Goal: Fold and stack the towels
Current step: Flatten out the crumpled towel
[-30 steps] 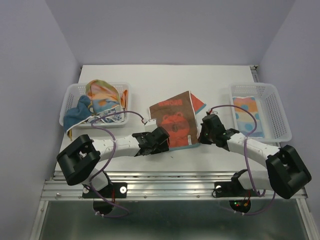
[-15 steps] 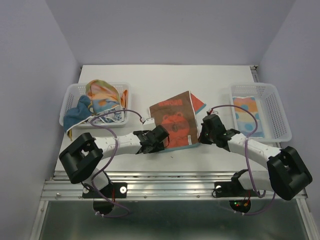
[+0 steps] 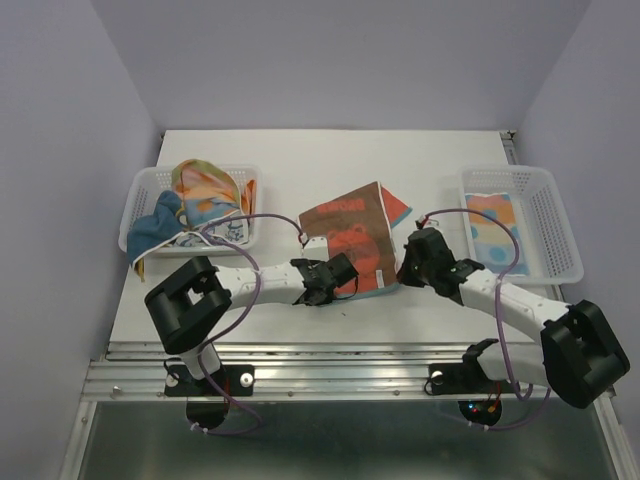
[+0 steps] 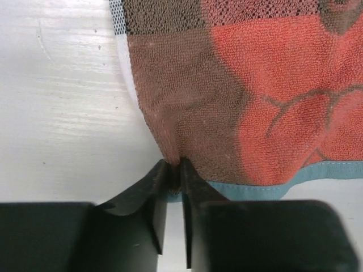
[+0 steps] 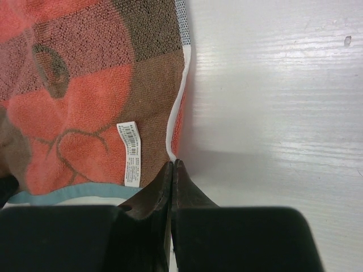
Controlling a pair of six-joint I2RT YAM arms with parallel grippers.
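Currently, in the top external view, the bear towel (image 3: 352, 240) lies flat and skewed near the middle of the table (image 3: 330, 160), well apart from both baskets. The left basket (image 3: 140, 190) holds a heap of loose towels (image 3: 200, 195). The right basket (image 3: 560, 215) holds one folded towel (image 3: 495, 225) with a circle print. The left gripper (image 3: 340, 280) sits at the bear towel's near left corner and the right gripper (image 3: 410, 265) at its near right corner.

Left wrist view: the left gripper (image 4: 174, 168) has its fingers (image 4: 159, 192) drawn close together, pinching a small pucker of brown pile just above the teal hem (image 4: 272, 190). The bite is shallow and takes only the corner.

Right wrist view: the right gripper (image 5: 172, 167) has its fingers (image 5: 153, 195) pressed together at the tip of the towel's corner, beside the white label (image 5: 131, 153). Whether any fabric is caught between them cannot be told.

Hazards, as a judgement:
- If the right gripper holds no cloth, a lift would raise one corner only; the towel would drag and twist.
- The shallow left pinch could slip out under the towel's own weight.
- Because the towel lies skewed, unequal travel of the two arms would give a crooked fold and an uneven stack.
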